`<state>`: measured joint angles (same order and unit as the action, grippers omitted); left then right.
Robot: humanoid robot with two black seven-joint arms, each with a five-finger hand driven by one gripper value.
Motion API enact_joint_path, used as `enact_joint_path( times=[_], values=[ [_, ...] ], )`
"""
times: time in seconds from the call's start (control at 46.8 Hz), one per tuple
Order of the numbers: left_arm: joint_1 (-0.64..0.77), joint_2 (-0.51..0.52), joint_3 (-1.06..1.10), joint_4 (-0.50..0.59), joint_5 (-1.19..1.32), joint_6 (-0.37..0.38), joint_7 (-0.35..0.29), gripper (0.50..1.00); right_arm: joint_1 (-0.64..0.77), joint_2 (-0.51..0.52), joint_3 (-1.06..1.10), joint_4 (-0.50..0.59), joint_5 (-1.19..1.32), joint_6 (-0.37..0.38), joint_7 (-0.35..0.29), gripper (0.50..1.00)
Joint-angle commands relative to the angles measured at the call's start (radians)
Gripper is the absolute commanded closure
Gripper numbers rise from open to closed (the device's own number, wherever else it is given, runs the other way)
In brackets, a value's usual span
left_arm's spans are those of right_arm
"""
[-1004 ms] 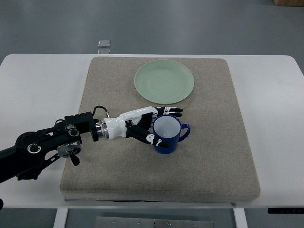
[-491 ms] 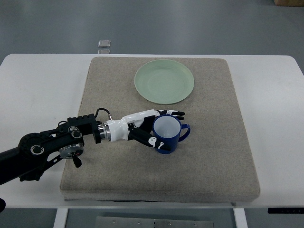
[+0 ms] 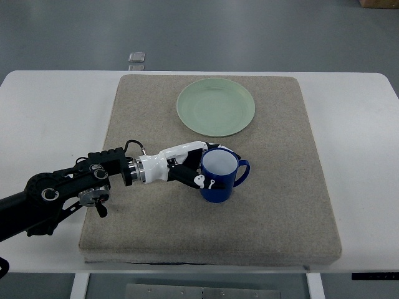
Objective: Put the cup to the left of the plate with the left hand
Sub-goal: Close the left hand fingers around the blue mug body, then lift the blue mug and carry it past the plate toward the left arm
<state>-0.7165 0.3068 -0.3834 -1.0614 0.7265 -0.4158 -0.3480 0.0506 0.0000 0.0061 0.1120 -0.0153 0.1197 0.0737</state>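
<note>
Left robot hand [image 3: 198, 167] grips blue cup [image 3: 219, 176] on beige mat [image 3: 287, 187], below green plate [image 3: 216, 106]

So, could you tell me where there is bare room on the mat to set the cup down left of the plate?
Bare mat lies between the plate and the mat's left edge. It is crowded nearer, where the left hand wraps the cup.

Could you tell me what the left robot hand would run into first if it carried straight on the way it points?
The left robot hand points rightward and its fingers already wrap the blue cup, so the cup comes first; beyond it only bare mat shows.
</note>
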Motion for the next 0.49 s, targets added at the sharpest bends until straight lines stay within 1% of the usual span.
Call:
enact_joint_path(
  times=[0.0,0.021,0.214,0.256,0.32,0.47],
  values=[
    [0.0,0.0,-0.003,0.0,0.001,0.0,0.0,0.855,0.0,0.0,0.0,0.0,0.0,0.0,0.0,0.566],
    [0.0,0.0,-0.005,0.0,0.001,0.002,0.0,0.868,0.0,0.0,0.0,0.0,0.0,0.0,0.0,0.566],
    [-0.001,0.0,-0.015,0.0,-0.006,0.006,0.0,0.868,0.0,0.0,0.0,0.0,0.0,0.0,0.0,0.566],
    [-0.004,0.0,-0.022,0.0,-0.012,0.02,0.0,0.864,0.0,0.0,0.0,0.0,0.0,0.0,0.0,0.566],
    [-0.011,0.002,-0.051,0.0,-0.013,0.054,0.0,0.844,0.0,0.0,0.0,0.0,0.0,0.0,0.0,0.566],
    [-0.015,0.006,-0.126,0.008,-0.016,0.075,0.0,0.844,0.0,0.0,0.0,0.0,0.0,0.0,0.0,0.566]
  ],
)
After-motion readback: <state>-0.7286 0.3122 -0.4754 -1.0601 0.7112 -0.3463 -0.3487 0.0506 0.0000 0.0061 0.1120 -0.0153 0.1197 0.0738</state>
